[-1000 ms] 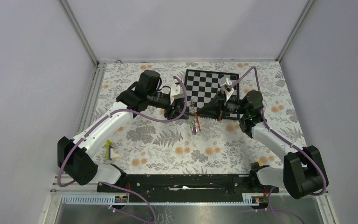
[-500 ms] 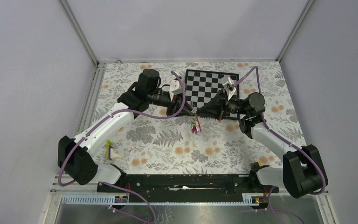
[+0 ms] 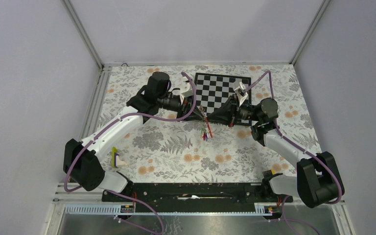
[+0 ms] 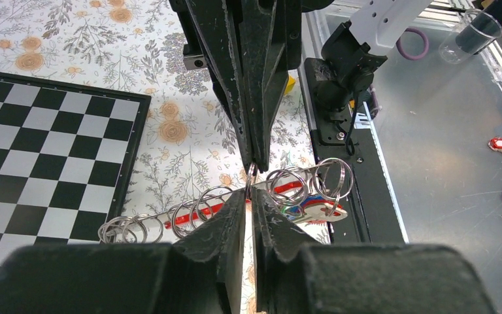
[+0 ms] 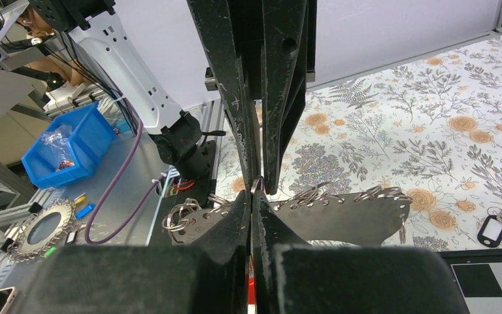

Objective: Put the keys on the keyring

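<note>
Both grippers meet in mid-air in front of the chessboard. My right gripper is shut and my left gripper [image 3: 199,110] is still closing on the keyring [image 5: 340,219], a flat metal plate carrying several split rings. In the left wrist view my left gripper [image 4: 249,193] is closing on it at a small ring [image 4: 251,173], with the right fingers [image 4: 251,118] coming from above. In the right wrist view my right gripper [image 5: 251,195] grips the same spot. The keys [image 3: 205,132], with red, blue and green tags, hang below the plate [image 4: 308,204].
A black-and-white chessboard [image 3: 225,88] lies just behind the grippers. A yellow-and-white block [image 3: 116,159] sits at the front left. A lone key with a black tag [image 5: 497,226] lies on the floral cloth. The black base rail [image 3: 196,191] runs along the near edge.
The left wrist has rolled and shifted slightly toward the chessboard. The plate and the hanging keys have moved a little up and back. The right arm has barely moved.
</note>
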Controlling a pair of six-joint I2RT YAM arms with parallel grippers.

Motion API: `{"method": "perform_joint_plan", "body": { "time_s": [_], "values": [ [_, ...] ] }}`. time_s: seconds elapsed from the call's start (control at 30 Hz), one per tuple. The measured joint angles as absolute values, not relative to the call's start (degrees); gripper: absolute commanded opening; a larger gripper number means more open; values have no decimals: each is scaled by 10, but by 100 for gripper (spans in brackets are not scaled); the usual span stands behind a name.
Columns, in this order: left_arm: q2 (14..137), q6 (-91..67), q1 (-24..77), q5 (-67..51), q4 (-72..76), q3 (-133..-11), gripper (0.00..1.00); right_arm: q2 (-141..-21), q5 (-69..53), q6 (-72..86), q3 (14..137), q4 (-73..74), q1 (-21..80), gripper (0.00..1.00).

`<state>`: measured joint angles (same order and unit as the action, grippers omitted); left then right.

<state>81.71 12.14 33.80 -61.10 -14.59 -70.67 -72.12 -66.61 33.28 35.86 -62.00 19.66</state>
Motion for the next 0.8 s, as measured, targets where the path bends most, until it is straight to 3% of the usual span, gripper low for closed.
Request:
{"method": "perform_joint_plan", "body": {
  "time_s": [0.1, 0.23, 0.37, 0.43, 0.5, 0.8],
  "values": [
    [819, 118, 341, -612, -144, -707, 0, -721, -666, 331, 358, -620, 195, 0],
    [819, 113, 342, -608, -144, -707, 0, -721, -666, 317, 358, -616, 195, 5],
    [823, 115, 347, -584, -166, -713, 0, -717, -665, 285, 358, -579, 194, 28],
    [834, 128, 356, -557, -204, -733, 0, -712, -662, 251, 362, -530, 194, 46],
    [847, 147, 364, -531, -246, -758, 0, -708, -655, 204, 378, -459, 193, 57],
    [874, 222, 388, -445, -382, -813, 0, -683, -636, 19, 470, -209, 190, 67]
  ]
}}
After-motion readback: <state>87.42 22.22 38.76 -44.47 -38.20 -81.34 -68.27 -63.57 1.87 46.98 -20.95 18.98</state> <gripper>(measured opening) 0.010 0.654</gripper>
